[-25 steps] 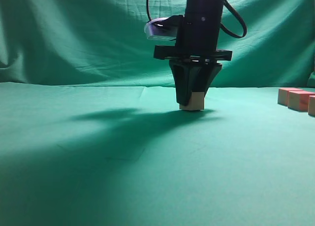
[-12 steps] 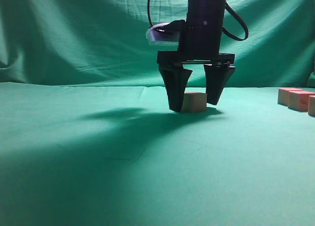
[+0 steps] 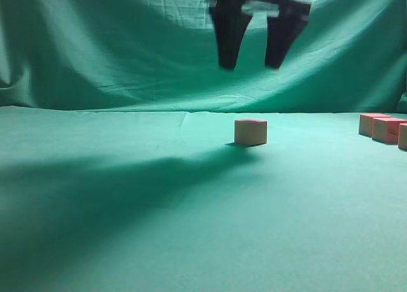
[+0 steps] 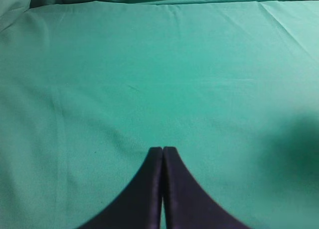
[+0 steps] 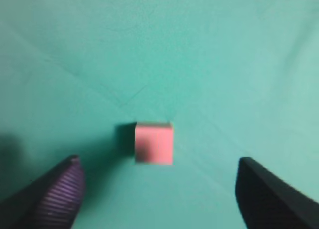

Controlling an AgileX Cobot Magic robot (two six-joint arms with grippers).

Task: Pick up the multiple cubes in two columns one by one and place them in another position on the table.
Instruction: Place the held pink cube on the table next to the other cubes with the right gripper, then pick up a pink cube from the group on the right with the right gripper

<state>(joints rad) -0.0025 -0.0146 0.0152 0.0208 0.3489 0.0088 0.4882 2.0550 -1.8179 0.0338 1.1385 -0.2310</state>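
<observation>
One cube (image 3: 250,132) sits alone on the green desk (image 3: 127,196), pink top up, directly beneath the right gripper (image 3: 254,66), which hangs well above it with jaws spread wide and empty. More cubes (image 3: 383,128) line the desk's right edge. The left gripper (image 4: 162,150) is pressed together over bare cloth.

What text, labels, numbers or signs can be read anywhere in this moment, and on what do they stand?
None: no writing shows in any view.
The placed cube, the cubes at the right edge, the table, the right gripper and the left gripper are all plain.
</observation>
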